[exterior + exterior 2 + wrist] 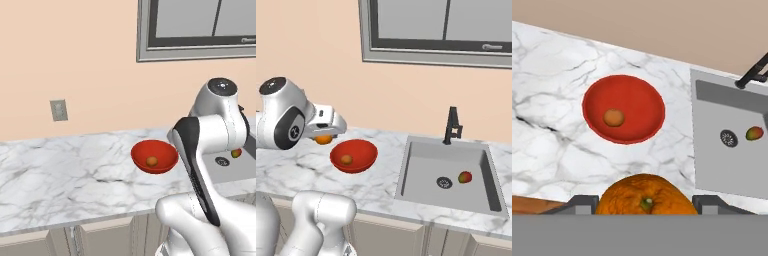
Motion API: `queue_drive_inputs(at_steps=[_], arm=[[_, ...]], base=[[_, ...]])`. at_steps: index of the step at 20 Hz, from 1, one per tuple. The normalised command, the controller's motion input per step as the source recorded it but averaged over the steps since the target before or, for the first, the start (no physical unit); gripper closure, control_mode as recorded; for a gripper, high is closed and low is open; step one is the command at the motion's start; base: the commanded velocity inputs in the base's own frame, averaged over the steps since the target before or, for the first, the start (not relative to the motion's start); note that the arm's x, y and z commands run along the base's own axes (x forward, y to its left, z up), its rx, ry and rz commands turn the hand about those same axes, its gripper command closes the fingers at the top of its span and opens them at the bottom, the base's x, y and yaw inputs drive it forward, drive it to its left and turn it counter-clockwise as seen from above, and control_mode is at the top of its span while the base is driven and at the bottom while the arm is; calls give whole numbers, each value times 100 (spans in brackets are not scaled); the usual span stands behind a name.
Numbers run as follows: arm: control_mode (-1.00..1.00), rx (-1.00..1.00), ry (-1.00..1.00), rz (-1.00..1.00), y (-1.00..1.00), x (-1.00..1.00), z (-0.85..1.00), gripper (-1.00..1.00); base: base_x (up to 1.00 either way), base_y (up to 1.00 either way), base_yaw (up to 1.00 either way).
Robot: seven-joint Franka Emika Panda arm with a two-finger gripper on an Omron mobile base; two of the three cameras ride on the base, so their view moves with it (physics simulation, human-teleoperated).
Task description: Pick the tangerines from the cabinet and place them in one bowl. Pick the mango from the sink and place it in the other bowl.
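A tangerine [644,196], stem scar showing, sat clamped between the 2 fingers of the end effector [644,202], which hung above the counter [65,170] to the near left of the red bowl [623,108]. In the right base view the same fruit [323,139] peeked out orange beneath the white hand, just left of the bowl's rim. A 2nd tangerine [613,118] lay inside the red bowl, left of its centre, resting on the glossy inner wall.

The mango [465,177], mottled red, yellow and green, lay on the floor of the sink [421,170], just to the right of the round drain [444,182] and well apart from the bowl. A black angular faucet [452,125] stood at the basin's back edge.

The counter was white marble with grey veining, and the bowl stood near its middle, to the left of the sink. Pale cabinet fronts [105,235] ran beneath its front edge. Behind it rose a plain peach wall carrying a grey outlet plate [59,110], and a grey-framed window [436,30] sat above the sink. No writing or label could be read on anything.
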Motion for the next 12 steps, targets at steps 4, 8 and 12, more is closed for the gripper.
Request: queue_drive_inputs(at_steps=[4, 8, 12], arm=[[-100, 0, 0, 0, 0, 29, -15, 100], [-100, -1, 0, 0, 0, 28, -26, 100], [-100, -2, 0, 0, 1, 29, -31, 100]], base=[[0, 0, 0], [0, 0, 0], [0, 0, 0]])
